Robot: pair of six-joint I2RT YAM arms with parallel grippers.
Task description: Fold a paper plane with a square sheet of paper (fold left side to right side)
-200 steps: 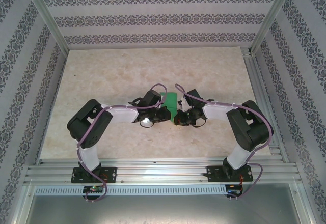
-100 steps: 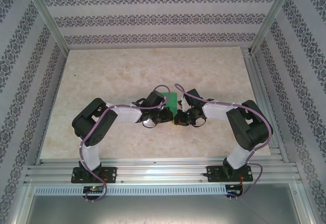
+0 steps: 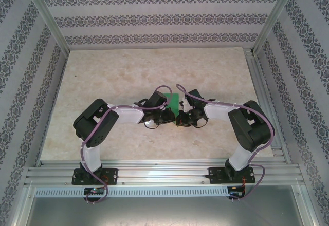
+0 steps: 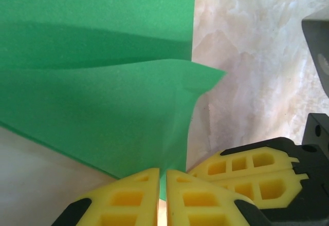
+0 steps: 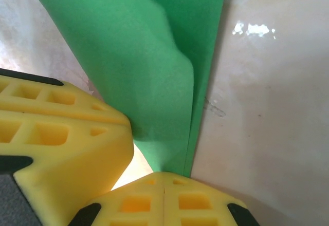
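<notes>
Green paper (image 4: 103, 118) pinched by left gripper (image 4: 162, 185), seemingly right gripper (image 5: 163, 185) too

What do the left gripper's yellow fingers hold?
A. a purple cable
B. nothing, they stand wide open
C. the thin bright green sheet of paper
C: in the left wrist view the left gripper is shut on an edge of the thin bright green sheet of paper, and green shows in the seam.

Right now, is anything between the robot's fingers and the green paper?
Nothing visible does. The left fingers and the right fingers are both pinched shut on the square sheet of paper, close beside each other.
</notes>
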